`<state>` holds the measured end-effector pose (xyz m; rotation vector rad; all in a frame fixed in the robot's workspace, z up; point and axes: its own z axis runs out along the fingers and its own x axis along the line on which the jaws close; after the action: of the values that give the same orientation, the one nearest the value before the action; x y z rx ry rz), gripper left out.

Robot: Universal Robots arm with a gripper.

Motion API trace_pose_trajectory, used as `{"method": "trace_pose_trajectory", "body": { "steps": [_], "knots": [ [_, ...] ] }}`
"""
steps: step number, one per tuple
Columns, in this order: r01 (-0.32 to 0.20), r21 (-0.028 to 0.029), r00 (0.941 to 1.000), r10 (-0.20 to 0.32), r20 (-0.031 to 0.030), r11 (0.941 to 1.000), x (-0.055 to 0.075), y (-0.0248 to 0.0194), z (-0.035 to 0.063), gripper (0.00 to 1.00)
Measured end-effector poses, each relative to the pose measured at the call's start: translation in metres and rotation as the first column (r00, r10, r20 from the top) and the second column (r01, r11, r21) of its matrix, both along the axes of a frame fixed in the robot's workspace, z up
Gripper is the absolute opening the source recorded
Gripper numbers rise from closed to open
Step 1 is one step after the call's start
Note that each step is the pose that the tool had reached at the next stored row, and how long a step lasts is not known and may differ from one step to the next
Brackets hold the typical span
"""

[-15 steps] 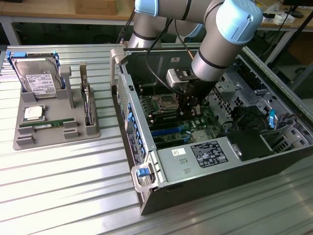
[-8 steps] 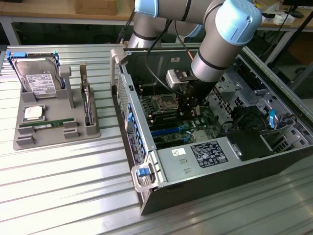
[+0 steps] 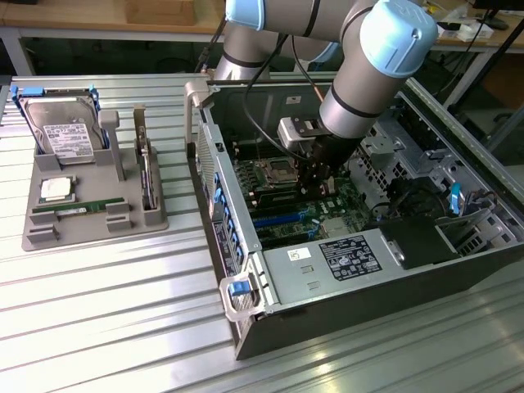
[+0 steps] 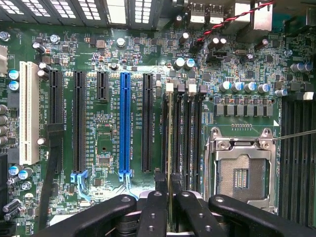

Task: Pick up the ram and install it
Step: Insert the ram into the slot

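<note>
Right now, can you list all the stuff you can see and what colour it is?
table: one, silver, under everything
computer case: one, dark grey, open on the table
motherboard: one, green, inside the case
long slot: one, blue, on the motherboard
tray: one, grey, exterior view's left of the case
hard drive: one, silver, in the tray
processor chip: one, silver, in the tray
ram: two, one seen edge-on, over black slots, one green, in the tray
arm: one, grey and blue, above the case
claw: one, black, shut on the ram

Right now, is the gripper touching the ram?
Touching. The wrist view shows the ram edge-on as a thin strip, its near end pinched between the two inner fingers of the gripper.
</note>
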<state>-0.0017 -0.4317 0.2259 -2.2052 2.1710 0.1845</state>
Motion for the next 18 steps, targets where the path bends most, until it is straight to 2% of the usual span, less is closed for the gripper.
{"method": "trace_pose_trajectory", "body": {
  "steps": [18],
  "knots": [
    [0.000, 0.0000, 1.0000, 0.000, 0.0000, 1.0000, 0.0000, 0.0000, 0.0000, 0.13]
  ]
}}
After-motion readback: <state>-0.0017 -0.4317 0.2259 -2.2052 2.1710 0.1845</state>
